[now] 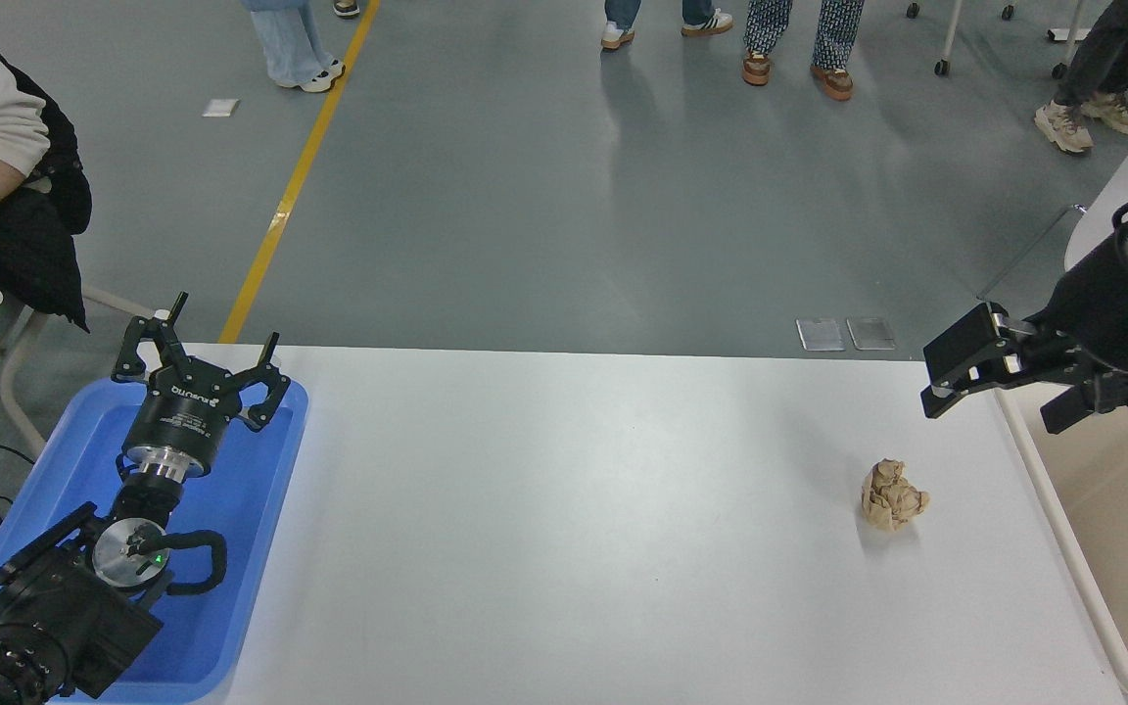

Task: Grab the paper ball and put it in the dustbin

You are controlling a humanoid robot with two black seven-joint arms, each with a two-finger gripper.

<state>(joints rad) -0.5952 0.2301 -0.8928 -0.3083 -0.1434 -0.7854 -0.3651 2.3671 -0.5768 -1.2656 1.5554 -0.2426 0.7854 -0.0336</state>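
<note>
The right black gripper [936, 387] is seen above the white table's [564, 509] far right corner, pointing almost straight down; whether its fingers are spread or closed cannot be told from this angle, and nothing is seen between them. Below and slightly left of it, well apart, the crumpled tan-brown paper ball [894, 495] lies on the table near the right edge, with bare tabletop all around it. Just beyond that right edge, the large cream-beige plastic dustbin [1063, 548] is seen, its rounded rim running alongside the table. The left black gripper [200, 352] is parked over the shallow bright blue tray [260, 548] at the left edge, its fingers spread wide and empty.
</note>
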